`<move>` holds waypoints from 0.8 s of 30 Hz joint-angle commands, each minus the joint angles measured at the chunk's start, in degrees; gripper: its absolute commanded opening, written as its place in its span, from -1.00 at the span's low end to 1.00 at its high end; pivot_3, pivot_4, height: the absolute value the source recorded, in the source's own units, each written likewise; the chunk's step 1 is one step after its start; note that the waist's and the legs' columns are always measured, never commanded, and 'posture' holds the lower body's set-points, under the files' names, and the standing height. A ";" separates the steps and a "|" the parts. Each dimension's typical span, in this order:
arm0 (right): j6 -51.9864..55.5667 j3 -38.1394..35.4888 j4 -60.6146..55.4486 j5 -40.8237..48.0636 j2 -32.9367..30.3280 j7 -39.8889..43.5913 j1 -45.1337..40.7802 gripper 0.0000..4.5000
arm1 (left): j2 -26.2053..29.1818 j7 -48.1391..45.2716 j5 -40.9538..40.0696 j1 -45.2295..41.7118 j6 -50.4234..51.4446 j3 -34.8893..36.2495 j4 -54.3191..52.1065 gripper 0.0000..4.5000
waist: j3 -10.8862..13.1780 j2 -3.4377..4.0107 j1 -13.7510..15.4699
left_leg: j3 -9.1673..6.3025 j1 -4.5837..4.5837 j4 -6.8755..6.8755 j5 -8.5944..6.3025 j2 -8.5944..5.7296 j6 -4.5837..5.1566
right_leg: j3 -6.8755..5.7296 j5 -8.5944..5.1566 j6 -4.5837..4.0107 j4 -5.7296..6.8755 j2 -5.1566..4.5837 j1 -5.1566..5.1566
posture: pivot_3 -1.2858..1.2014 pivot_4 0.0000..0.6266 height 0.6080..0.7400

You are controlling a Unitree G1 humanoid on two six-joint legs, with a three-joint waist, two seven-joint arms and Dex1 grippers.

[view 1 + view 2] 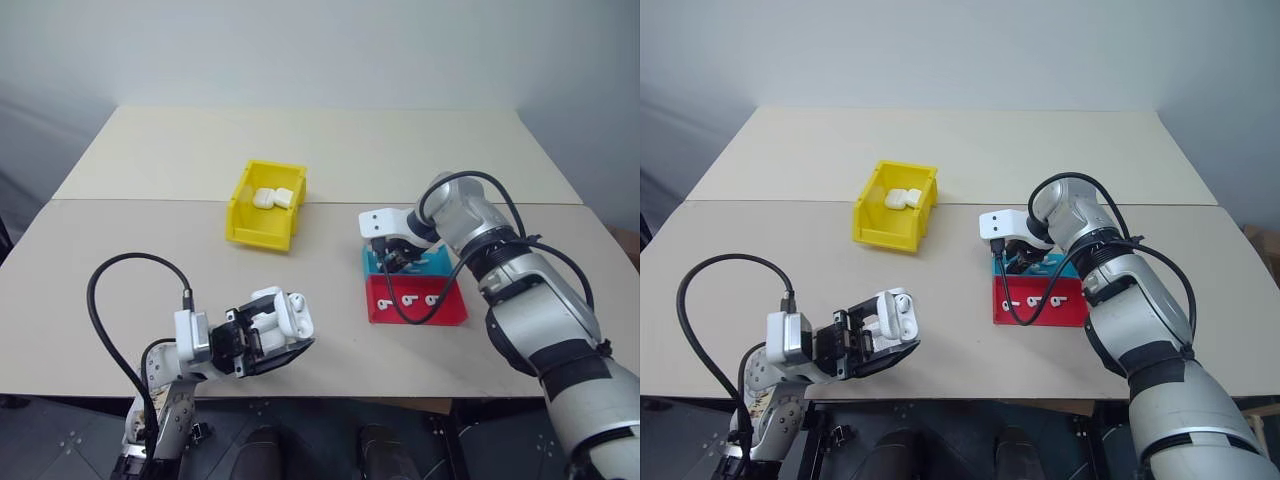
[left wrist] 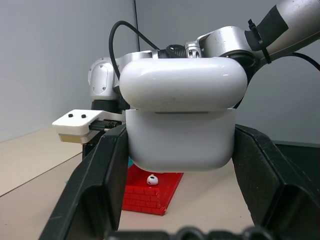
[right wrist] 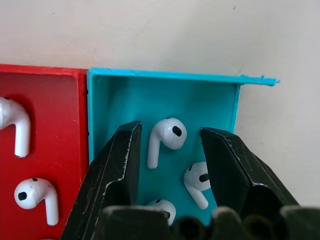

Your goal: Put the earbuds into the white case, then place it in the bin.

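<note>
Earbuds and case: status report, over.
Left gripper shut on open white case. Right gripper open, straddling an earbud in the blue tray. Nothing blocking.

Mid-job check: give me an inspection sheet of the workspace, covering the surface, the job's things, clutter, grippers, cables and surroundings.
Surface: beige table, a seam running across it.
Job's things: open white case in the left gripper, an earbud seated inside; yellow bin holds two closed cases; loose earbuds lie in the red-and-blue tray.
Clutter: nothing seen.
Grippers: left gripper shut on the case; right gripper open, fingers either side of an earbud in the tray's blue half, not closed on it.
Cables: black cable loops over the left arm; others run along the right arm.
Surroundings: plain grey wall behind the table.
</note>
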 commanded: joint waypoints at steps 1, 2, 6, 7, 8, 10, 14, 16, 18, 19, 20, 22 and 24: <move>0.93 -1.29 -1.53 -0.16 -0.39 0.14 0.04 0.02 | -0.12 0.26 -0.45 -0.40 -0.83 -0.16 -1.23 0.24 | 0.00 0.00 0.00 | 0.00 0.00 0.00 0.00 0.00 0.00 | 0.00 0.00 0.00 0.00 0.00 0.00 | 0.03 -0.52 1.00; 1.11 -1.26 -1.56 -0.23 -0.29 0.09 0.12 0.02 | -0.15 0.41 -0.47 -0.53 -0.71 -0.24 -1.30 0.24 | 0.00 0.00 0.00 | 0.00 0.00 0.00 0.00 0.00 0.00 | 0.00 0.00 0.00 0.00 0.00 0.00 | 0.03 -0.52 1.00; 1.23 -1.19 -1.18 -0.40 -0.21 -0.14 0.21 0.02 | -0.26 0.67 -0.52 -0.82 -0.63 -0.36 -1.33 0.24 | 0.00 0.00 -0.01 | 0.00 0.01 0.00 0.00 0.00 0.00 | 0.00 0.00 0.00 0.00 0.00 0.01 | 0.03 -0.52 1.00; 1.27 -1.20 -1.10 -0.41 -0.19 -0.16 0.18 0.02 | -0.25 0.67 -0.54 -0.86 -0.65 -0.34 -1.29 0.24 | 0.00 0.00 -0.01 | 0.00 0.01 0.00 0.00 0.00 0.00 | 0.00 0.00 0.00 0.00 0.00 0.01 | 0.03 -0.52 1.00; 1.31 -1.26 -1.11 -0.31 -0.18 0.02 0.17 0.02 | -0.24 0.66 -0.58 -0.86 -0.67 -0.31 -1.26 0.24 | 0.00 0.00 -0.02 | 0.00 0.01 0.00 0.00 0.00 0.00 | 0.00 0.00 0.00 0.00 0.00 0.00 | 0.03 -0.52 1.00; 1.18 -1.24 -1.15 -0.31 -0.19 0.12 0.12 0.02 | -0.19 0.63 -0.61 -0.81 -0.70 -0.26 -1.21 0.24 | 0.00 0.00 -0.03 | 0.00 0.01 0.00 0.00 0.00 0.00 | 0.00 0.00 0.00 0.00 0.00 0.00 | 0.03 -0.52 1.00; 0.92 -1.21 -0.92 -0.46 -0.03 -0.43 0.12 -0.23 | -0.20 0.63 -0.49 -0.60 -0.83 -0.33 -1.22 0.24 | 0.00 0.00 -0.19 | 0.00 0.01 0.00 0.00 0.00 0.00 | 0.00 0.00 0.00 0.00 0.00 0.01 | 0.03 -0.52 1.00; 0.75 -1.16 -1.05 -0.48 -0.15 -0.33 0.26 -0.23 | -0.24 0.81 -0.52 -0.44 -0.61 -0.51 -1.61 0.24 | 0.00 0.00 -0.27 | 0.00 0.01 0.00 0.00 0.00 0.00 | 0.00 0.00 0.00 0.00 0.00 0.01 | 0.03 -0.52 1.00; 0.59 -1.12 -1.35 -0.47 -0.37 -0.15 0.55 -0.23 | -0.27 0.88 -0.60 -0.38 -0.51 -0.62 -1.73 0.24 | 0.00 0.00 -0.31 | 0.00 0.00 0.00 0.00 0.00 0.00 | 0.00 0.00 0.00 0.00 0.00 0.01 | 0.03 -0.52 1.00; 0.63 -1.13 -1.44 -0.44 -0.41 -0.09 0.64 -0.23 | -0.26 0.91 -0.59 -0.39 -0.50 -0.65 -1.71 0.24 | 0.00 0.00 -0.33 | 0.00 0.00 0.00 0.00 0.00 0.00 | 0.00 0.00 0.00 0.00 0.00 0.01 | 0.03 -0.52 1.00; 0.64 -1.13 -1.54 -0.45 -0.43 -0.09 0.73 -0.23 | -0.26 0.91 -0.61 -0.41 -0.52 -0.66 -1.67 0.24 | 0.00 0.00 -0.35 | 0.00 0.01 0.00 0.00 0.00 0.00 | 0.00 0.00 0.00 0.00 0.00 0.01 | 0.03 -0.52 1.00; 0.72 -1.14 -1.67 -0.45 -0.36 -0.17 0.84 -0.23 | -0.26 0.93 -0.61 -0.44 -0.55 -0.70 -1.62 0.24 | 0.00 0.00 -0.40 | -0.01 0.01 0.00 0.00 0.00 0.00 | 0.00 0.00 0.00 0.00 0.00 0.01 | 0.03 -0.52 1.00; 0.73 -1.09 -1.81 -0.48 -0.30 -0.19 0.91 -0.23 | -0.27 0.87 -0.60 -0.59 -0.66 -0.68 -1.42 0.24 | 0.00 0.00 -0.47 | 0.00 0.01 0.00 0.00 0.00 0.00 | 0.00 0.00 0.00 0.01 0.00 0.01 | 0.03 -0.52 1.00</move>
